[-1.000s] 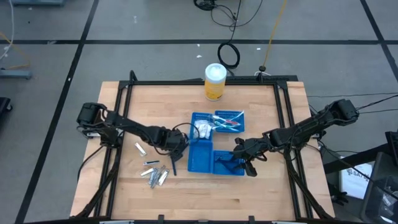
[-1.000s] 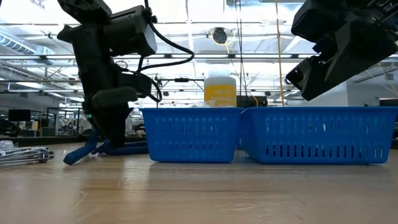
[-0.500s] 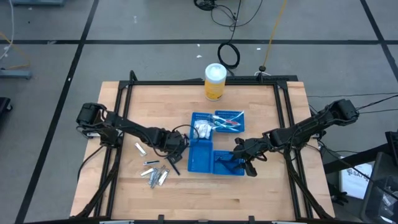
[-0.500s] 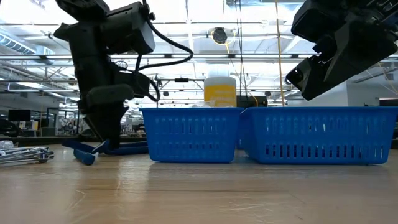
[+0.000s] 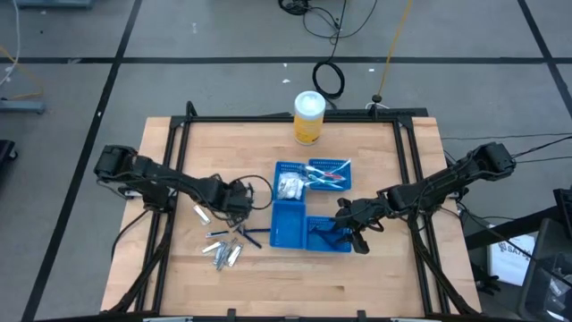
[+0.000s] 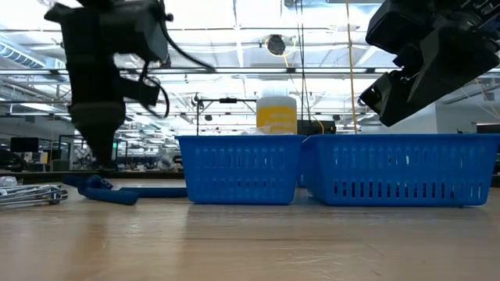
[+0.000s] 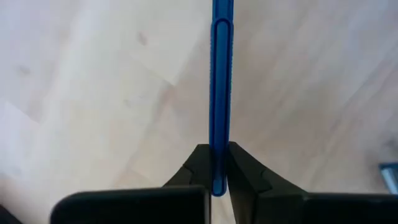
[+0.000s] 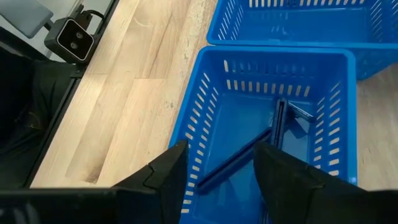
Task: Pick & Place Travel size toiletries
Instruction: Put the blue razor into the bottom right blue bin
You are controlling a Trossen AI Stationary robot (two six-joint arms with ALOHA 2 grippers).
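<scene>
Left gripper (image 7: 219, 167) pinches a blue stick (image 7: 221, 93) on the table, left of the trays (image 5: 288, 224); its wrist view shows that. Right gripper (image 8: 217, 168) open above a tray with sticks (image 8: 239, 158).

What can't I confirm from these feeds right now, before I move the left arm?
- Blue stick: left wrist view's top edge cuts off its far end.
- Silvery tubes: too small in the high view to count.
- Basket contents: walls hide them in the low view.
</scene>
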